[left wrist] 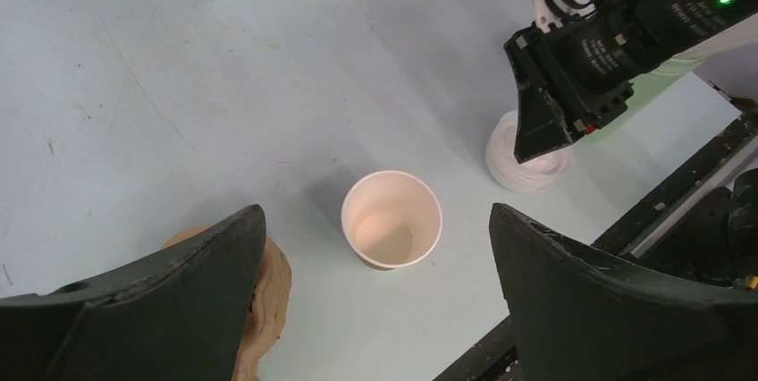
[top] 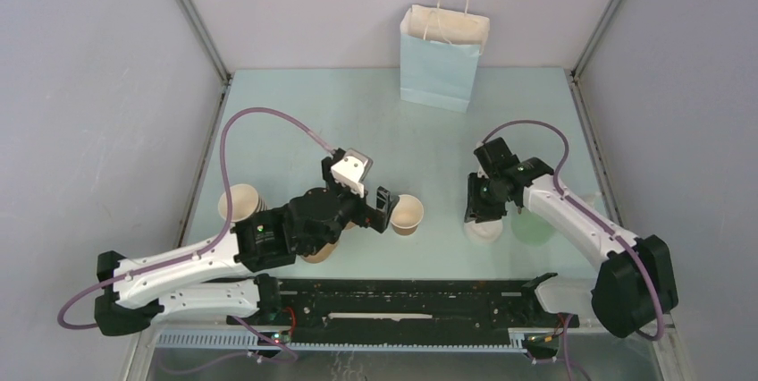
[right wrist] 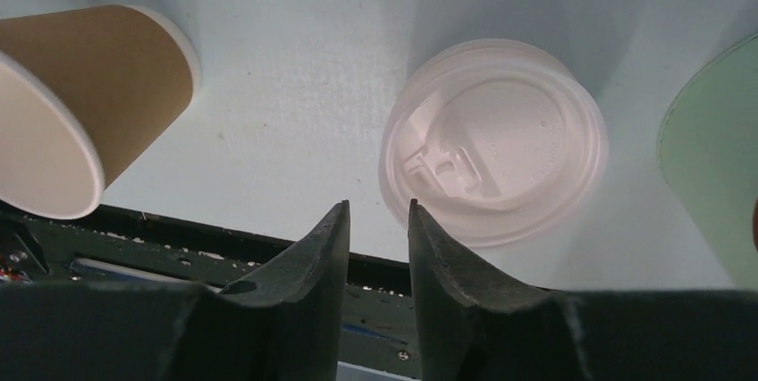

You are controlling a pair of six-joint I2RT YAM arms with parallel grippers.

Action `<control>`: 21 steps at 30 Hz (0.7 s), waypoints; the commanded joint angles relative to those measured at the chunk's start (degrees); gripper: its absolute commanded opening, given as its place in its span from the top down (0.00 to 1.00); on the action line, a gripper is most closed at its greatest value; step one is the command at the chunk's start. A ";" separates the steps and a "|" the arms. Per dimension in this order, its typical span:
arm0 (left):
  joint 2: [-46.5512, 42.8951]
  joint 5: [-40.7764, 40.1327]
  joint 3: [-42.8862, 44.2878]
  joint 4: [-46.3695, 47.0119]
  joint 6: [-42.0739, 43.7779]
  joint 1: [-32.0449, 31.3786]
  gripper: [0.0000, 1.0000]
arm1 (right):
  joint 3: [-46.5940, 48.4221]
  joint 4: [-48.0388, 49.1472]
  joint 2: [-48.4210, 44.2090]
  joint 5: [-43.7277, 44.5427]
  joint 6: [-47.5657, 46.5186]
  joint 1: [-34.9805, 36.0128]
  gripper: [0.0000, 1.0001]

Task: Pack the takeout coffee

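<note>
The takeout coffee cup (top: pixel 407 215) is a small brown paper cup with a pale rim, standing upright and empty at mid table. In the left wrist view, the cup (left wrist: pixel 391 220) stands on the table between and beyond my wide-open jaws. My left gripper (top: pixel 385 208) is just left of it, open and empty. My right gripper (top: pixel 475 214) hovers over a stack of white lids (top: pixel 485 230). In the right wrist view its jaws (right wrist: pixel 377 211) are only narrowly apart and hold nothing, with the lids (right wrist: pixel 496 153) just past the tips. The cup (right wrist: pixel 89 104) shows at the left there.
A pale blue paper bag (top: pixel 444 57) stands at the back. A nested stack of brown cups (top: pixel 240 201) stands at the left. A brown pulp carrier (left wrist: pixel 268 287) lies under my left arm. A pale green cup (top: pixel 533 227) stands right of the lids. A black rail (top: pixel 411 300) runs along the near edge.
</note>
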 commanded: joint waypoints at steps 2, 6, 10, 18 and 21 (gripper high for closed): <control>-2.03 -0.40 1.84 1.64 -1.61 0.21 0.00 | 0.30 1.27 2.97 -0.43 -0.70 -0.12 0.59; -2.32 -0.70 1.78 1.33 -1.44 0.25 0.00 | 0.30 2.08 5.18 -0.09 -0.73 1.19 0.61; -2.24 -0.71 1.71 1.28 -1.38 0.45 0.00 | 0.30 2.69 6.79 0.77 -0.80 2.15 0.63; -2.73 -0.99 1.31 1.09 -1.35 0.64 0.00 | 0.30 3.16 7.93 2.05 -0.67 2.74 0.70; -2.93 -0.98 1.33 1.08 -1.26 0.73 0.00 | 0.28 3.22 8.14 1.93 -0.76 2.69 0.76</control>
